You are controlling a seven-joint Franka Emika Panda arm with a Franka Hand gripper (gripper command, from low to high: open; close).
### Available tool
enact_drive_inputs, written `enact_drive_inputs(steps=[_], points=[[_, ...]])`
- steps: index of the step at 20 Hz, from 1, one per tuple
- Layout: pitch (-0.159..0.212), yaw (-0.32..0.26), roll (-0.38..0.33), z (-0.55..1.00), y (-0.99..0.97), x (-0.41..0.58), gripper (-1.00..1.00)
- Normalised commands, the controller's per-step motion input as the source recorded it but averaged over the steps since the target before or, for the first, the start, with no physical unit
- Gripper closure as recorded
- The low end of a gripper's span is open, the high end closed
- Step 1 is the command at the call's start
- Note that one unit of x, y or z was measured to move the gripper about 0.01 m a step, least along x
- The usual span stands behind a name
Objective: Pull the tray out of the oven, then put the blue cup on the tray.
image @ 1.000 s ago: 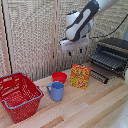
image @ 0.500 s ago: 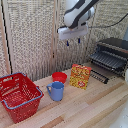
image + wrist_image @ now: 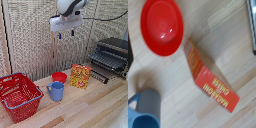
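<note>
Nearest in the exterior view sits the red plastic lattice basket (image 3: 19,95), light and springy by its look; just beyond it on the pale wooden bench (image 3: 95,110) stands the small light-blue cylindrical cup (image 3: 56,91), upright, side handle towards the basket; it looks rigid, smooth and light, probably a little slippery, so the rim wall or the handle seems the best hold. Just behind it lies the shallow glossy red bowl (image 3: 59,77); beside that leans the red-and-yellow cardboard box (image 3: 80,76), stiff but easily tipped. Farther, at the exterior view's right, the boxy silver-and-black oven (image 3: 112,56) stands with its door down; the dark wire-bar tray (image 3: 107,60) seems to sit inside, thin, stiff and hard, best hooked at its front bar. High above, the tool (image 3: 65,34) hangs fully open, holding nothing.
</note>
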Motion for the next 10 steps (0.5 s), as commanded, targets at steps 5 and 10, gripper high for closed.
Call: enact_drive_inputs(steps=[5,10], points=[[0.021,0.000,0.145,0.02,0.72,-0.282,-1.00],[-0.005,-0.006,0.038,0.08,0.61,-0.750,-1.00]])
